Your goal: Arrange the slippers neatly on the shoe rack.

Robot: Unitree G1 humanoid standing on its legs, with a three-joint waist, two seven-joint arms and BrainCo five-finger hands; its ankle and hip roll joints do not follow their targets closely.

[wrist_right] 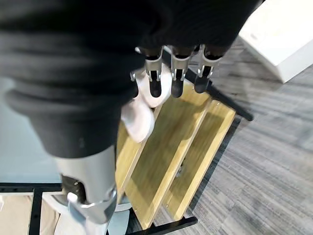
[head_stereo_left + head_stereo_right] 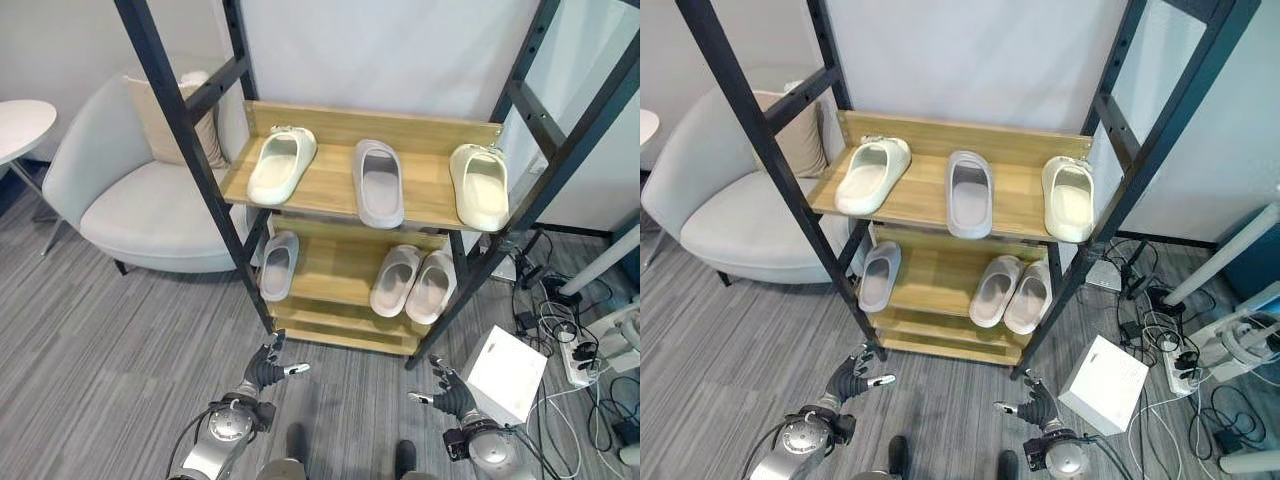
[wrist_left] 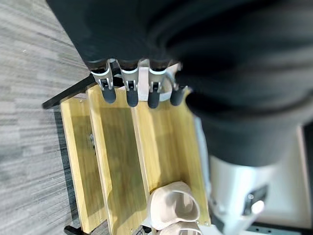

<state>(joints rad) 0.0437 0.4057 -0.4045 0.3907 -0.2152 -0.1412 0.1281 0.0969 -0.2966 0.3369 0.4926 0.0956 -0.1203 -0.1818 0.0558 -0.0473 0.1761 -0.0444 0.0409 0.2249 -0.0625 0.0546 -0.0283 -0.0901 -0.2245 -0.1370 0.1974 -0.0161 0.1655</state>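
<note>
Empty robot hands in front of shoe rack (image 1: 166, 156)

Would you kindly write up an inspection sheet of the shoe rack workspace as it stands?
Surface: wooden shoe rack with black frame, on grey floor.
Job's things: top shelf holds cream slipper, grey slipper, cream slipper, spaced apart; middle shelf holds single grey slipper and a touching pair.
Clutter: white box on the floor.
Hands: left hand and right hand low before the rack, open, holding nothing.
Cables: power strip with tangled leads.
Surroundings: grey armchair, round white table.
</note>
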